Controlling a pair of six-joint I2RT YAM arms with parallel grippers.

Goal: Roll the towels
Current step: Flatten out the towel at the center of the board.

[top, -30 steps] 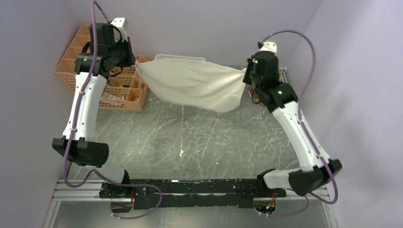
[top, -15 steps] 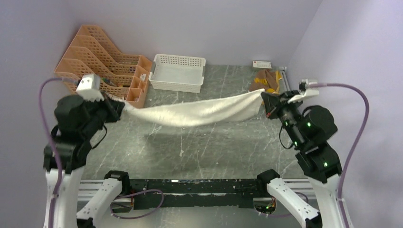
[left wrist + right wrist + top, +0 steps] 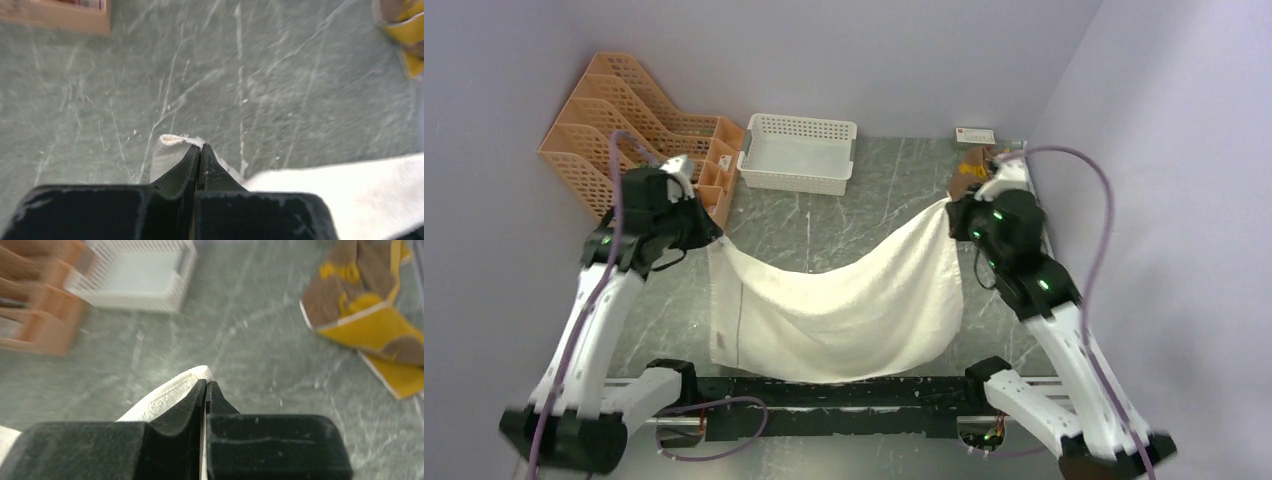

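Hanging in front of the basket (image 3: 792,181), the cream towel (image 3: 844,310) sags between two clamped corners. The left gripper (image 3: 200,150) is closed tight on its left corner, the right gripper (image 3: 206,385) on its right corner. The brown towel (image 3: 360,295) lies right of the basket.

— How do we stand?
— Our elbows sit low and wide at the near edge. Both forearms slant up and inward, and the wrists are well apart.
— And our grip?
— Our left gripper (image 3: 708,238) has its jaws pressed together on one corner of the cream towel (image 3: 844,310). Our right gripper (image 3: 951,206) pinches the opposite corner the same way.
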